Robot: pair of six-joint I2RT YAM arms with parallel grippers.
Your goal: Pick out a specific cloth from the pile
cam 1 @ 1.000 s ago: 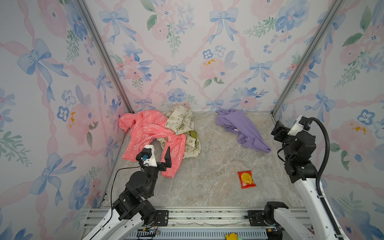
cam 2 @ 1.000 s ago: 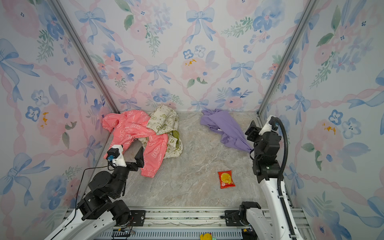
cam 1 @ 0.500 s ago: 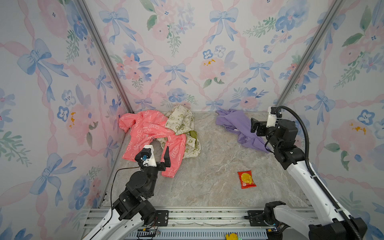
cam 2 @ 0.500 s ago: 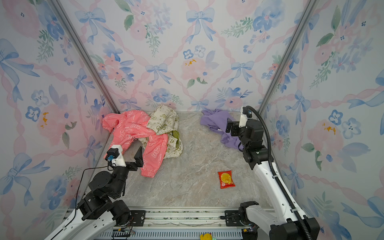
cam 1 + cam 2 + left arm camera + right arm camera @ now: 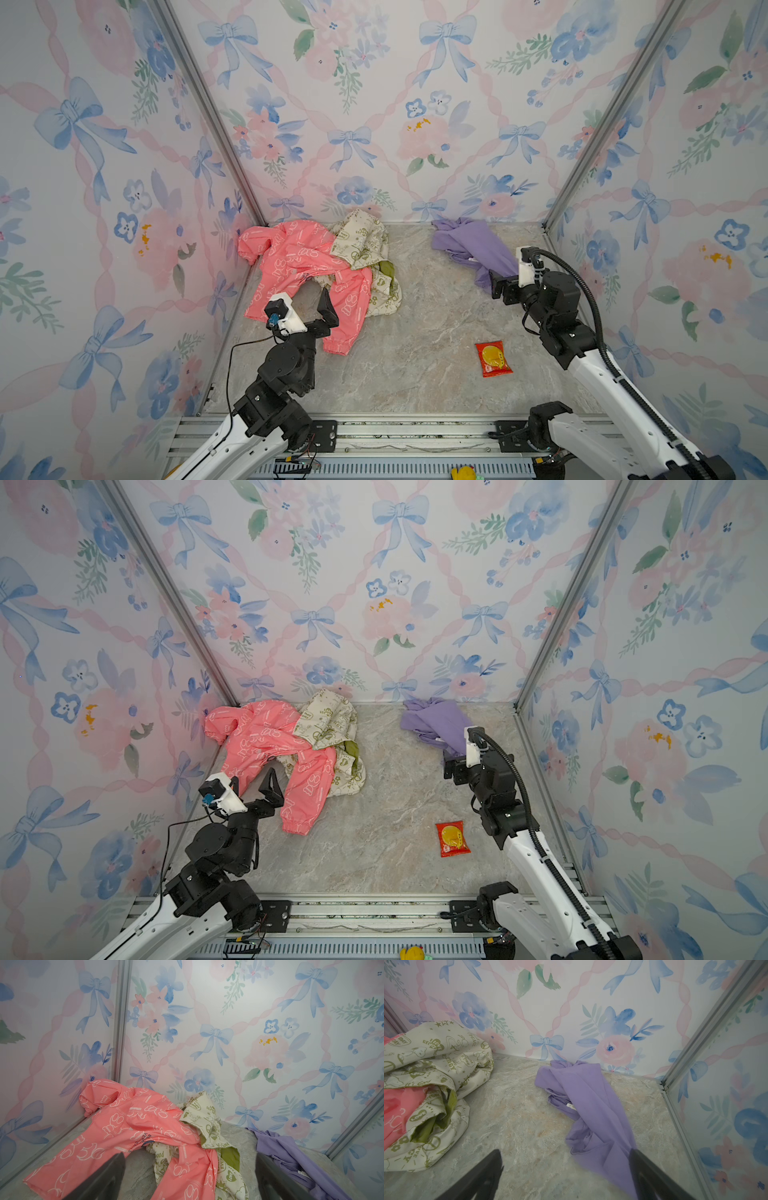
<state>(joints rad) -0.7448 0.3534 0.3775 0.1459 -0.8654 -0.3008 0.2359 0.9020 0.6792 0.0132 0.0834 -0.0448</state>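
Note:
The cloth (image 5: 473,245) (image 5: 436,721) (image 5: 591,1105) is a plain lavender garment, crumpled on the marble floor at the back right, apart from the pile. My right gripper (image 5: 498,286) (image 5: 451,769) (image 5: 564,1153) hangs open just over the cloth's near end, one finger beside its edge, holding nothing. The pile sits at the back left: a coral-pink printed garment (image 5: 299,257) (image 5: 124,1130) lying over a cream one with olive print (image 5: 361,241) (image 5: 431,1053). Above the pink garment's near leg, my left gripper (image 5: 309,309) (image 5: 253,785) (image 5: 190,1167) is open and empty.
A red snack packet (image 5: 492,359) (image 5: 453,838) lies on the floor in front of the right arm. Flowered walls with aluminium corner posts (image 5: 569,195) close in three sides. A metal rail (image 5: 415,432) runs along the front edge.
The right arm swung from the right wall in toward the lavender cloth and came down near its end, jaws spreading wider. The left arm shifted slightly to the left, its gripper tilting.

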